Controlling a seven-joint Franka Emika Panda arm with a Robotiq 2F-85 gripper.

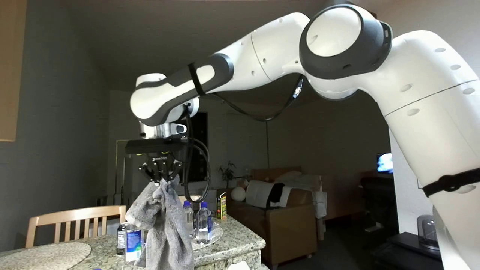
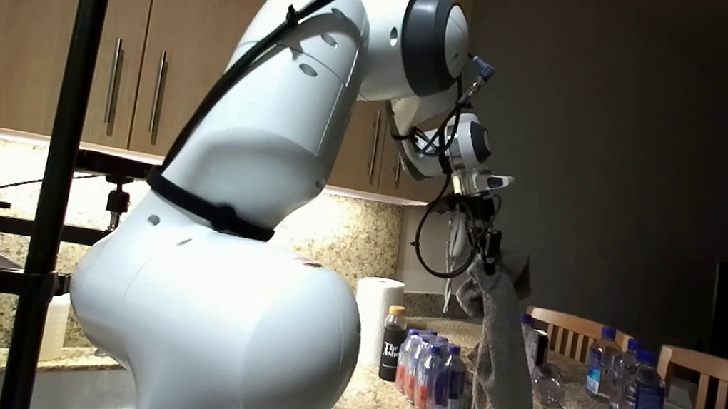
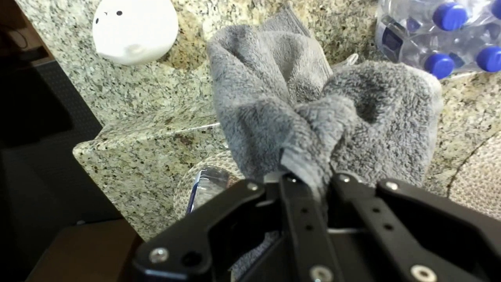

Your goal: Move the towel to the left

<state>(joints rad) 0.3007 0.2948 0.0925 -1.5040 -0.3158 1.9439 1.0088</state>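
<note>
Tool [image 1: 161, 181] clamped on towel's [image 1: 168, 228] top end, towel hanging straight below, long axis roughly vertical, near raised edge of bench [image 1: 242, 235].

The towel [image 1: 170, 232] hangs limp from the claw [image 1: 159, 180], plain grey and thick-napped, gathered tight where it's gripped at its top. Below that it loosens into soft folds: a shorter one puffs out to one side, while the main length drops well below it. Looking down on it in the wrist view, I make out two plump lobes with a deep crease between them, and a flatter edge strip right at the grip. It's over the speckled surface [image 3: 156, 88]; I can't tell whether its lowest end touches.
</note>
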